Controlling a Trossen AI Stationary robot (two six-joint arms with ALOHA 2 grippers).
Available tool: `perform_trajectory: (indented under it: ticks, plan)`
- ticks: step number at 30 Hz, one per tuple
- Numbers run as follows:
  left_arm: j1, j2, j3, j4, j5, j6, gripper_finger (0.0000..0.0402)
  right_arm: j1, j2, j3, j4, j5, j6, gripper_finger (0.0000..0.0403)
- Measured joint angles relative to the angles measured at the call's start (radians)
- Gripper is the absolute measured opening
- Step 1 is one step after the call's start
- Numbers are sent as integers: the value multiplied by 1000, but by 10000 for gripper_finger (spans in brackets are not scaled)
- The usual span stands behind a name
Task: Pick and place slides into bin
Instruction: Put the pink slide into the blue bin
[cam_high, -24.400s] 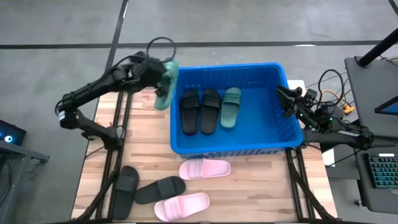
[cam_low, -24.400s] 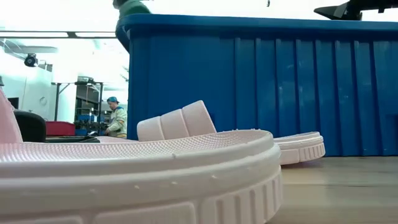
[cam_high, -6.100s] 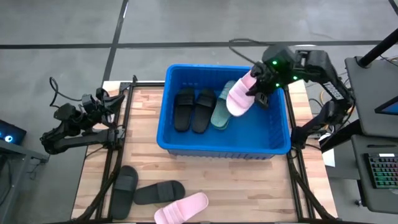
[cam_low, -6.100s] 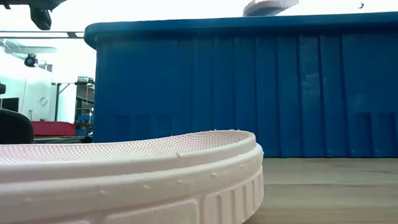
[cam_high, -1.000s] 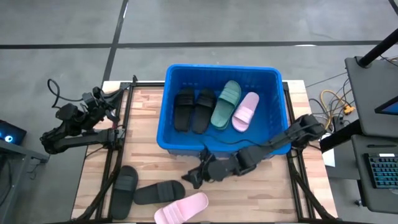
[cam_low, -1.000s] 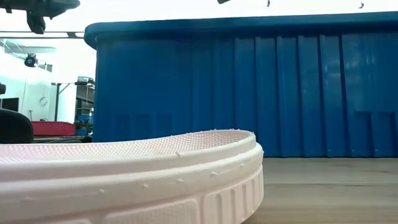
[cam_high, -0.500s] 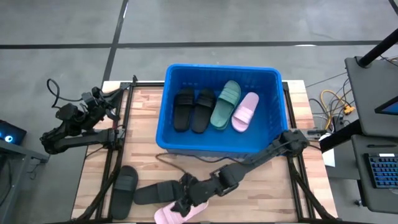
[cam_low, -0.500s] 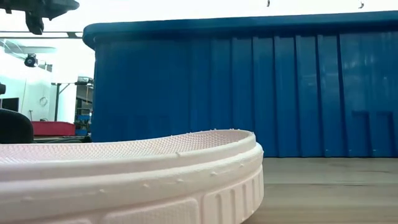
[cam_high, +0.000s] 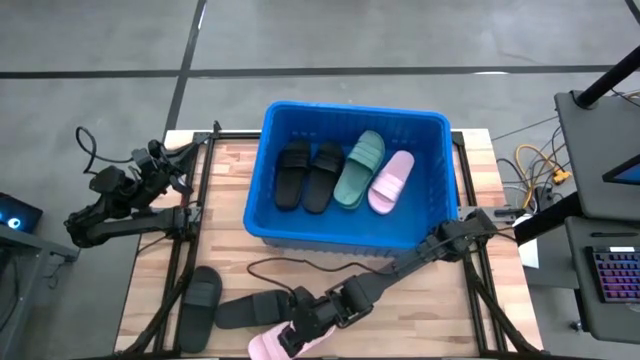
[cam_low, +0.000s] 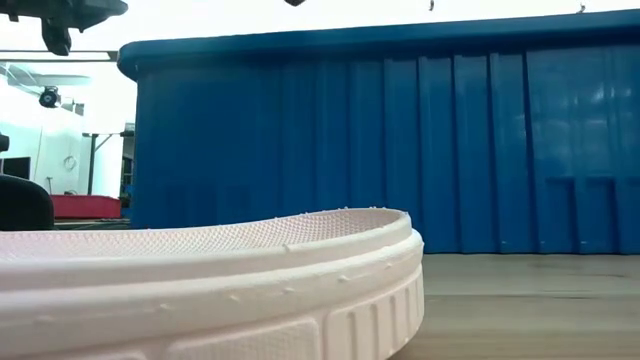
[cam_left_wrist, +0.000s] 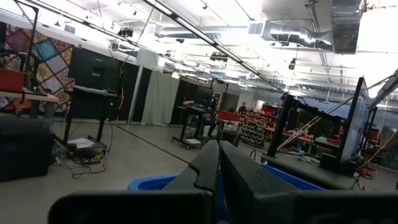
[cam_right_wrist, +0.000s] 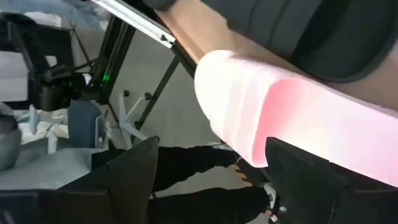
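High view: right claw has reached pink slide.

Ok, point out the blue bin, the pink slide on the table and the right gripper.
blue bin (cam_high: 352, 237): high view, on its near wall.
pink slide on the table (cam_high: 262, 347): high view, on its exposed end beside the gripper.
right gripper (cam_high: 290, 338): high view, between its open fingertips over that slide.

One camera looks straight down on the whole surface and the bin. Another sits low on the surface, very close behind a pink slide, facing the same bin's wall. Each wrist camera looks out past its own arm's fingers.
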Motion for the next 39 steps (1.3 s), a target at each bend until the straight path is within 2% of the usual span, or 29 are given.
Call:
perform_trajectory:
  ticks: [2,8,14,19,39]
  plan:
    - [0,-1,0,0,0,0,0,0,-6,0,-20,21,25,283]
    - [0,-1,1,-1,0,0,0,26,-11,88,-120,177,31,270]
    - [0,-1,0,-18,0,0,0,72,-14,136,-121,190,-4,263]
    - [0,1,-1,-18,0,0,0,127,-16,156,-115,349,-32,263]
    - [0,2,-3,-24,0,1,0,150,158,146,-88,382,36,263]
